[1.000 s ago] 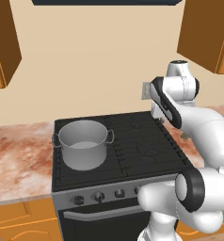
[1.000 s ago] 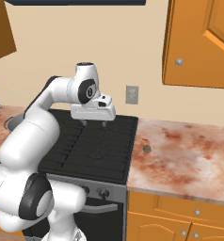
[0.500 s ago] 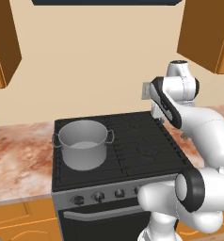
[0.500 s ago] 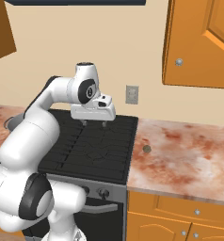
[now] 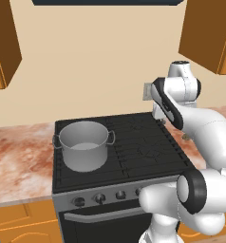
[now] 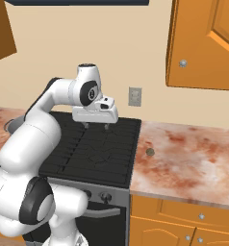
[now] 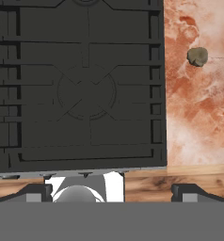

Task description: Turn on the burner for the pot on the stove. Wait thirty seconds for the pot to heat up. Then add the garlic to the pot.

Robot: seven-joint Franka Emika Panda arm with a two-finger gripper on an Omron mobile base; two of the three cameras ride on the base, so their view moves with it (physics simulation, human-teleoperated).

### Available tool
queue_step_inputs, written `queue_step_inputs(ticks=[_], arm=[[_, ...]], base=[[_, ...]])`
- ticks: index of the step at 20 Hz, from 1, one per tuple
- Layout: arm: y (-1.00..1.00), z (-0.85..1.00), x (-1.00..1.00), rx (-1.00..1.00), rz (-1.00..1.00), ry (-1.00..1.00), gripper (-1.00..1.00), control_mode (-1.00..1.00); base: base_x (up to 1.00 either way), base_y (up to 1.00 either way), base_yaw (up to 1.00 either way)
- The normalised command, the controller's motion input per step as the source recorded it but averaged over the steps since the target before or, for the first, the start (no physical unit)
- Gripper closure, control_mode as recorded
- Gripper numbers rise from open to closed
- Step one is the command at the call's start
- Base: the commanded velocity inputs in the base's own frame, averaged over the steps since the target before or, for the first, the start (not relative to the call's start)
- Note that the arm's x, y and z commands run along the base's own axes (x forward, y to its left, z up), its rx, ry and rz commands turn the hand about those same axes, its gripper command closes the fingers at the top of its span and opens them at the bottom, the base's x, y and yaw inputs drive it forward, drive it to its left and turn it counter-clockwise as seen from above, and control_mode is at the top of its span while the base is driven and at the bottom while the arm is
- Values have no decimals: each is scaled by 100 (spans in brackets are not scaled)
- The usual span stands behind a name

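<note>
The grey metal pot (image 5: 84,144) stands on the left front burner of the stove (image 5: 134,142), its inside bare. My gripper (image 6: 96,126) hangs open and points down above the right side of the stove (image 6: 102,149), with nothing between its fingers. In the hand view the gripper (image 7: 111,193) looks straight down on a right burner of the stove (image 7: 85,94). The garlic (image 6: 150,152) lies on the marbled counter just right of the stove, also seen as the small tan bulb, the garlic (image 7: 197,56). Dark knobs (image 5: 100,198) line the front panel.
Marbled counter (image 6: 193,153) runs right of the stove, and more counter (image 5: 20,156) lies to the left. A grey outlet plate (image 6: 134,96) sits on the wall behind the gripper. Wooden upper cabinets (image 6: 203,43) hang overhead, with a hood above the stove.
</note>
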Motion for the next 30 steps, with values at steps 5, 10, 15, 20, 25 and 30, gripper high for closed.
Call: queue_step_inputs(ticks=[5,10,15,20,25,30], arm=[[0,0,0,0,0,0,-100,-100],[0,0,0,0,0,0,-100,-100],[0,0,0,0,0,0,-100,-100],[0,0,0,0,0,0,-100,-100],[0,0,0,0,0,0,-100,-100],[0,0,0,0,0,0,-100,-100]], base=[[0,0,0],[0,0,0],[0,0,0],[0,0,0],[0,0,0],[0,0,0]])
